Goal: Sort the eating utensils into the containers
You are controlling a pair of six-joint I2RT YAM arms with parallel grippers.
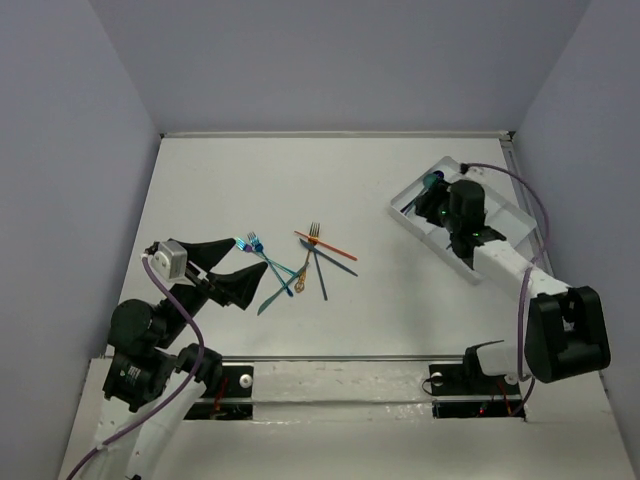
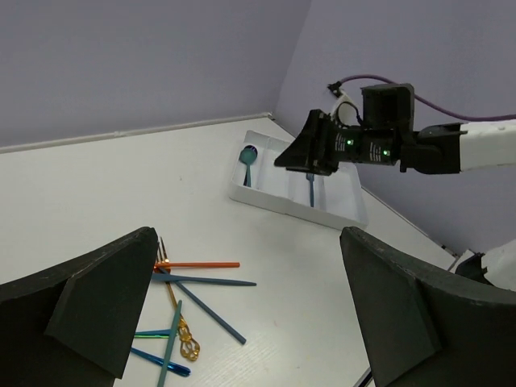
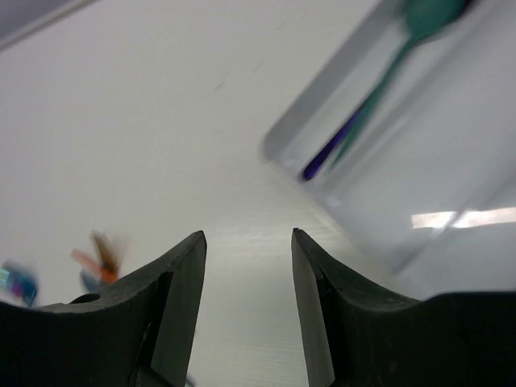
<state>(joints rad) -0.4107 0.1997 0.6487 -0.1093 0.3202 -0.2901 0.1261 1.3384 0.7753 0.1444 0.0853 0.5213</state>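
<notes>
Utensils [image 1: 300,268] are seen in a loose, crossed heap near the middle of the white worktop [image 1: 220,180], well apart from the white divided tray [image 1: 512,216], which is set askew at the far right. Within the heap an orange-red utensil [image 1: 328,244] is laid across the far side, a gold utensil [image 1: 300,282] is found toward the centre, a dark blue piece [image 1: 320,278] is crossed just beside it, and a teal piece [image 1: 270,298] is pointed toward the near edge. A blue fork [image 1: 254,241] is placed at the left end of the heap, just beside the tip of one finger of the left gripper [image 1: 251,255]. That gripper is held at the left of the heap with its fingers spread wide apart, and nothing is clasped between them. The right gripper [image 1: 427,204] is poised above the left end of the tray; its fingers [image 3: 179,314] are parted and nothing is gripped. Inside the tray, a teal spoon [image 2: 248,160] and a dark blue utensil [image 3: 326,156] are lodged together in one outer compartment, while a blue utensil [image 2: 310,189] is laid in another compartment further in.
</notes>
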